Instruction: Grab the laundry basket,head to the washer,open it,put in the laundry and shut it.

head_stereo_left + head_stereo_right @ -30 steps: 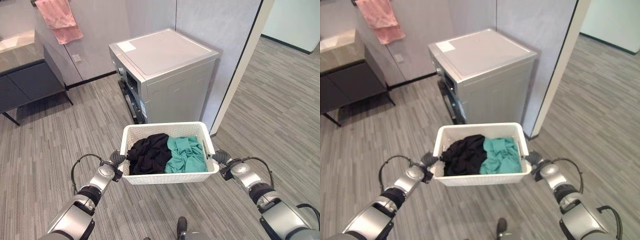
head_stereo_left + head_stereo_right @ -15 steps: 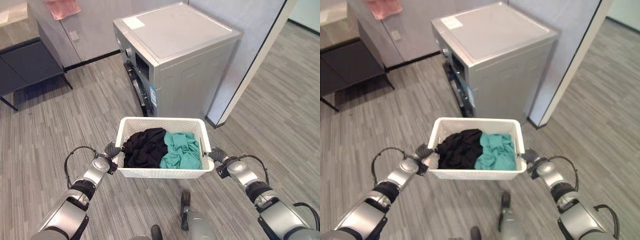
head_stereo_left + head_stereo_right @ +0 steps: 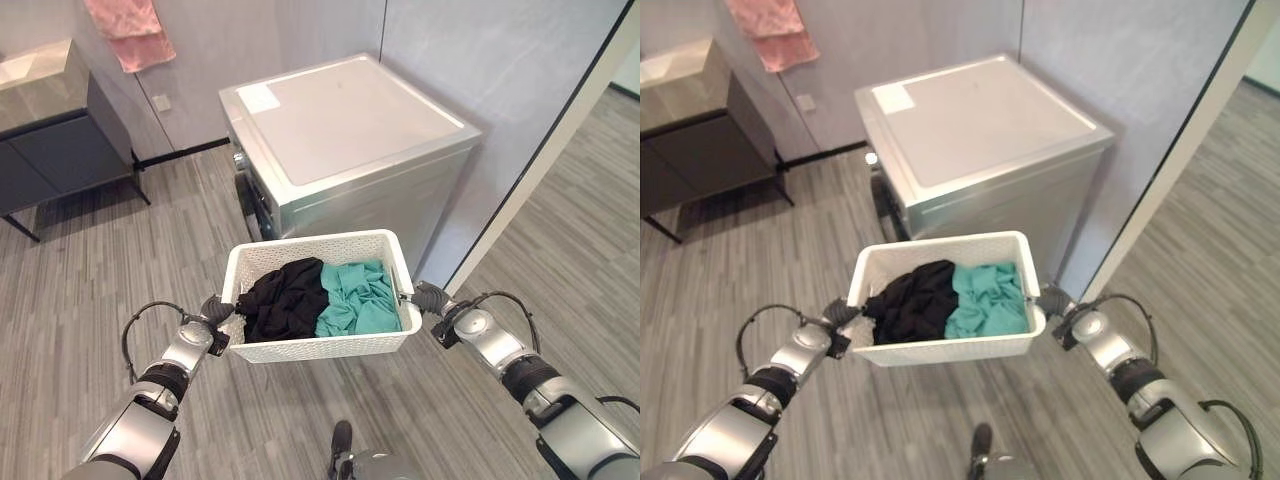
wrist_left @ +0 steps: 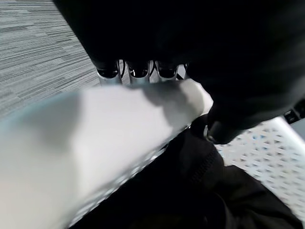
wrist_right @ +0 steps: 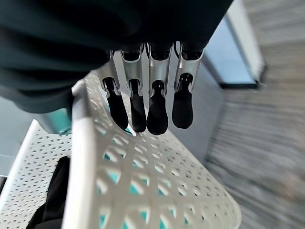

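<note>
Holding the white laundry basket (image 3: pixel 318 345) between us, we keep our left hand (image 3: pixel 216 311) curled on its left rim and our right hand (image 3: pixel 432 298) curled on its right rim. Black and teal laundry (image 3: pixel 322 298) lies inside. We stand just before the washer (image 3: pixel 345 150).

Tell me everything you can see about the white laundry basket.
The laundry basket is white, rectangular, looks plastic, with perforated lattice walls. It hangs level above the floor, before the washer. Inside lie black clothes and teal clothes. The left hand and right hand grip its short ends, fingers curled over the rim.
</note>
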Motion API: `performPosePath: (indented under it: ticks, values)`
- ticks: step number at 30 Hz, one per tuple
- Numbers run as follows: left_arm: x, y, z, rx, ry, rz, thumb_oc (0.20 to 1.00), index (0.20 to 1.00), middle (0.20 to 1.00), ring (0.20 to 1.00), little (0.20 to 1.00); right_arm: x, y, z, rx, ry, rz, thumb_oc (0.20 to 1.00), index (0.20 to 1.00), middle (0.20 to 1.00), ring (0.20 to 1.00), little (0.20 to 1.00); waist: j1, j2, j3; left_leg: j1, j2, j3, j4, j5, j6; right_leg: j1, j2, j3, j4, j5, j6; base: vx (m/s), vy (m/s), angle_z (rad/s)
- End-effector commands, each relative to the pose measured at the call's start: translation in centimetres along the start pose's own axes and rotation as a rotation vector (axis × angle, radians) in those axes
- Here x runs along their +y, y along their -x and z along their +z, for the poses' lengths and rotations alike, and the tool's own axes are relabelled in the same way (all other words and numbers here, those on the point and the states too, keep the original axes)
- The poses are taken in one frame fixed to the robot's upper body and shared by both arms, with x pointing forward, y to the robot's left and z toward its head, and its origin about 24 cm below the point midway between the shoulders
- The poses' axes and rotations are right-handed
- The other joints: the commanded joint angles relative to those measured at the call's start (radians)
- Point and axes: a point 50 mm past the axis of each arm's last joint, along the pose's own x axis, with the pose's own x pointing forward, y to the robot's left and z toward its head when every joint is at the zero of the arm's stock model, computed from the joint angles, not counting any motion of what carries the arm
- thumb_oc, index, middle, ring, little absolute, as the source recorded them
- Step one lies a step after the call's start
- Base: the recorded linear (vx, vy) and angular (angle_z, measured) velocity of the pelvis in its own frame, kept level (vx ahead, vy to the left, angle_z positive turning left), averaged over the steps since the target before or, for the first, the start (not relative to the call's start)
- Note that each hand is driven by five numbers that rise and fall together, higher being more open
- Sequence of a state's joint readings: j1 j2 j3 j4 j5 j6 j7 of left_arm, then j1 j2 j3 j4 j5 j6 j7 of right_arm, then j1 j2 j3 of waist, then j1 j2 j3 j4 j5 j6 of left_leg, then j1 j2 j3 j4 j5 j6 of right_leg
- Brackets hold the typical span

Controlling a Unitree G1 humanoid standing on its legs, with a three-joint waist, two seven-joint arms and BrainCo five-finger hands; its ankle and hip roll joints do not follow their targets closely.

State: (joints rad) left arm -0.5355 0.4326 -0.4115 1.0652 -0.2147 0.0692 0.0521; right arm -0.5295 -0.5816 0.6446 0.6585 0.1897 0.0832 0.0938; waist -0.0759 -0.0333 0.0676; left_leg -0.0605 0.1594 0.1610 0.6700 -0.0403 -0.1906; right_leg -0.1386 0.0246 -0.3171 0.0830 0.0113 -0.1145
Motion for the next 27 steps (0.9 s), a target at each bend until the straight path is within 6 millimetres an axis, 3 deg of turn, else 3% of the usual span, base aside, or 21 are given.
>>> performPosePath:
  ticks: [1, 2, 3, 4, 5, 6, 7, 8, 9, 10, 12, 15, 16, 18, 19, 20, 22, 23, 25, 27]
  values:
    - [-3.0, -0.1, 5.6, -0.216, 0.032, -0.109, 0.2, 0.2, 0.2, 0.2, 0.2, 3.8, -0.9, 8.0, -0.353, -0.092, 0.146, 0.2, 0.2, 0.2, 0.2, 0.2, -0.011, -0.02, -0.064, 0.037, -0.033, 0.116, -0.169, 0.071, 0.096, 0.025, -0.044, 0.06, -0.072, 0.064, 0.131, 0.08, 0.007, -0.05]
    - [-3.3, -0.2, 5.7, -0.21, 0.025, -0.115, 0.2, 0.2, 0.2, 0.2, 0.2, 3.8, -0.8, 8.0, -0.355, -0.089, 0.146, 0.2, 0.2, 0.2, 0.2, 0.2, -0.008, -0.019, -0.063, 0.011, -0.035, 0.144, -0.214, 0.039, 0.108, 0.036, -0.053, 0.057, -0.076, 0.059, 0.141, 0.04, 0.082, -0.09]
    - [-3.9, -0.3, 5.8, -0.208, 0.012, -0.126, 0.2, 0.2, 0.2, 0.2, 0.2, 3.8, -0.6, 8.4, -0.375, -0.09, 0.147, 0.2, 0.2, 0.2, 0.2, 0.2, -0.005, -0.023, -0.064, -0.055, -0.064, 0.181, -0.335, -0.025, 0.136, 0.05, -0.08, 0.05, -0.084, 0.057, 0.162, 0.16, 0.158, 0.26]
    - [-4.0, -0.3, 5.8, -0.208, 0.0, -0.12, 0.2, 0.2, 0.2, 0.2, 0.2, 4.2, -0.6, 8.4, -0.38, -0.071, 0.151, 0.2, 0.2, 0.2, 0.2, 0.2, 0.009, -0.02, -0.062, -0.126, -0.091, 0.178, -0.444, 0.009, 0.142, 0.065, -0.087, 0.055, -0.091, 0.057, 0.172, 0.13, 0.14, 0.33]
    - [-4.0, -0.3, 5.8, -0.208, 0.001, -0.12, 0.2, 0.2, 0.2, 0.2, 0.2, 4.2, -0.6, 8.3, -0.38, -0.07, 0.151, 0.2, 0.2, 0.2, 0.2, 0.2, 0.008, -0.021, -0.063, -0.125, -0.093, 0.178, -0.45, 0.012, 0.142, 0.065, -0.088, 0.055, -0.092, 0.057, 0.172, 0.17, 0.151, 0.39]
    - [-3.9, -0.3, 5.7, -0.212, -0.003, -0.116, 0.2, 0.2, 0.2, 0.2, 0.2, 4.7, -0.8, 8.4, -0.374, -0.055, 0.161, 0.2, 0.2, 0.2, 0.2, 0.2, 0.04, -0.006, -0.052, -0.195, -0.09, 0.147, -0.57, 0.144, 0.123, 0.109, -0.07, 0.074, -0.111, 0.045, 0.169, 0.17, 0.12, 0.08]
    - [-3.8, -0.3, 5.6, -0.211, -0.005, -0.113, 0.2, 0.2, 0.2, 0.2, 0.2, 4.9, -0.9, 8.5, -0.373, -0.05, 0.161, 0.2, 0.2, 0.2, 0.2, 0.2, 0.052, -0.003, -0.044, -0.225, -0.082, 0.139, -0.629, 0.186, 0.113, 0.131, -0.068, 0.086, -0.119, 0.034, 0.168, 0.17, 0.119, 0.21]
    - [-3.8, -0.3, 5.6, -0.211, -0.005, -0.113, 0.2, 0.2, 0.2, 0.2, 0.2, 4.9, -0.9, 8.5, -0.373, -0.05, 0.161, 0.2, 0.2, 0.2, 0.2, 0.2, 0.052, -0.003, -0.043, -0.222, -0.084, 0.139, -0.634, 0.189, 0.113, 0.132, -0.069, 0.086, -0.119, 0.034, 0.168, 0.26, 0.177, 0.02]
    - [-3.7, -0.2, 5.4, -0.21, -0.018, -0.115, 0.2, 0.2, 0.2, 0.2, 0.2, 5.3, -1.1, 8.9, -0.375, -0.038, 0.17, 0.2, 0.2, 0.2, 0.2, 0.2, 0.077, 0.012, -0.042, -0.264, -0.065, 0.117, -0.696, 0.249, 0.095, 0.164, -0.068, 0.11, -0.131, 0.023, 0.171, 0.28, 0.181, -0.17]
    - [-3.5, -0.2, 5.3, -0.211, -0.025, -0.115, 0.2, 0.2, 0.2, 0.2, 0.2, 5.5, -1.2, 9.0, -0.375, -0.028, 0.177, 0.2, 0.2, 0.2, 0.2, 0.2, 0.083, 0.02, -0.045, -0.253, -0.056, 0.117, -0.709, 0.274, 0.085, 0.177, -0.067, 0.119, -0.134, 0.016, 0.173, 0.28, 0.18, -0.63]
    - [-3.3, -0.2, 5.4, -0.215, -0.033, -0.119, 0.2, 0.2, 0.2, 0.2, 0.2, 5.6, -1.1, 9.1, -0.379, -0.02, 0.186, 0.2, 0.2, 0.2, 0.2, 0.2, 0.087, 0.029, -0.053, -0.218, -0.054, 0.129, -0.725, 0.28, 0.09, 0.186, -0.066, 0.129, -0.131, 0.007, 0.176, 0.22, 0.147, -1.01]
    - [-2.9, 0.0, 4.9, -0.221, -0.064, -0.125, 0.2, 0.2, 0.2, 0.2, 0.2, 6.3, -0.9, 8.7, -0.369, -0.011, 0.209, 0.2, 0.2, 0.2, 0.2, 0.2, 0.089, 0.04, -0.084, -0.194, -0.103, 0.115, -0.671, 0.229, 0.131, 0.215, -0.134, 0.156, -0.121, -0.014, 0.203, 0.34, 0.295, -0.16]
    - [-2.9, 0.0, 4.8, -0.221, -0.065, -0.125, 0.2, 0.2, 0.2, 0.2, 0.2, 6.3, -0.9, 8.7, -0.369, -0.011, 0.209, 0.2, 0.2, 0.2, 0.2, 0.2, 0.09, 0.04, -0.086, -0.196, -0.103, 0.116, -0.668, 0.227, 0.132, 0.213, -0.135, 0.157, -0.121, -0.014, 0.203, 0.37, 0.36, -0.08]
    - [-2.2, 0.2, 5.9, -0.272, -0.108, -0.12, 0.2, 0.2, 0.2, 0.2, 0.2, 6.4, -1.0, 8.5, -0.355, -0.018, 0.202, 0.2, 0.2, 0.2, 0.2, 0.2, 0.102, 0.033, -0.11, -0.223, -0.142, 0.148, -0.571, 0.136, 0.163, 0.204, -0.213, 0.175, -0.11, -0.001, 0.237, 0.31, 0.346, -0.03]
    - [-2.2, 0.2, 5.9, -0.272, -0.108, -0.12, 0.2, 0.2, 0.2, 0.2, 0.2, 6.4, -1.0, 8.5, -0.354, -0.018, 0.202, 0.2, 0.2, 0.2, 0.2, 0.2, 0.102, 0.033, -0.111, -0.225, -0.142, 0.148, -0.571, 0.137, 0.163, 0.202, -0.213, 0.176, -0.109, -0.001, 0.237, 0.25, 0.288, -0.13]
    - [-1.8, 0.3, 6.3, -0.288, -0.108, -0.108, 0.2, 0.2, 0.2, 0.2, 0.2, 6.6, -1.1, 8.6, -0.355, -0.023, 0.203, 0.2, 0.2, 0.2, 0.2, 0.2, 0.107, 0.029, -0.112, -0.221, -0.159, 0.157, -0.551, 0.109, 0.175, 0.203, -0.246, 0.173, -0.086, 0.023, 0.247, 0.19, 0.202, -0.05]
    - [-1.3, 0.3, 6.1, -0.286, -0.109, -0.095, 0.2, 0.2, 0.2, 0.2, 0.2, 6.9, -1.1, 8.7, -0.358, -0.031, 0.215, 0.2, 0.2, 0.2, 0.2, 0.2, 0.12, 0.025, -0.116, -0.207, -0.162, 0.174, -0.559, 0.091, 0.185, 0.189, -0.262, 0.165, -0.068, 0.053, 0.253, 0.18, 0.198, 0.05]
    - [-0.9, 0.4, 5.9, -0.284, -0.107, -0.082, 0.2, 0.2, 0.2, 0.2, 0.2, 7.4, -1.2, 9.2, -0.372, -0.024, 0.226, 0.2, 0.2, 0.2, 0.2, 0.2, 0.135, 0.021, -0.114, -0.191, -0.157, 0.201, -0.566, 0.081, 0.187, 0.185, -0.279, 0.116, -0.053, 0.067, 0.262, 0.11, 0.125, -0.33]
    - [-0.3, 0.5, 6.1, -0.298, -0.115, -0.069, 0.2, 0.2, 0.2, 0.2, 0.2, 7.8, -1.1, 9.8, -0.39, -0.019, 0.25, 0.2, 0.2, 0.2, 0.2, 0.2, 0.145, 0.012, -0.114, -0.17, -0.159, 0.222, -0.58, 0.074, 0.19, 0.17, -0.299, 0.085, -0.029, 0.113, 0.271, 0.1, 0.118, -0.71]
    - [0.2, 0.8, 5.9, -0.309, -0.117, -0.061, 0.2, 0.2, 0.2, 0.2, 0.2, 8.2, -1.1, 10.4, -0.405, -0.018, 0.281, 0.2, 0.2, 0.2, 0.2, 0.2, 0.149, 0.004, -0.114, -0.152, -0.172, 0.215, -0.58, 0.062, 0.2, 0.171, -0.31, 0.095, -0.016, 0.151, 0.276, 0.11, 0.101, -0.42]
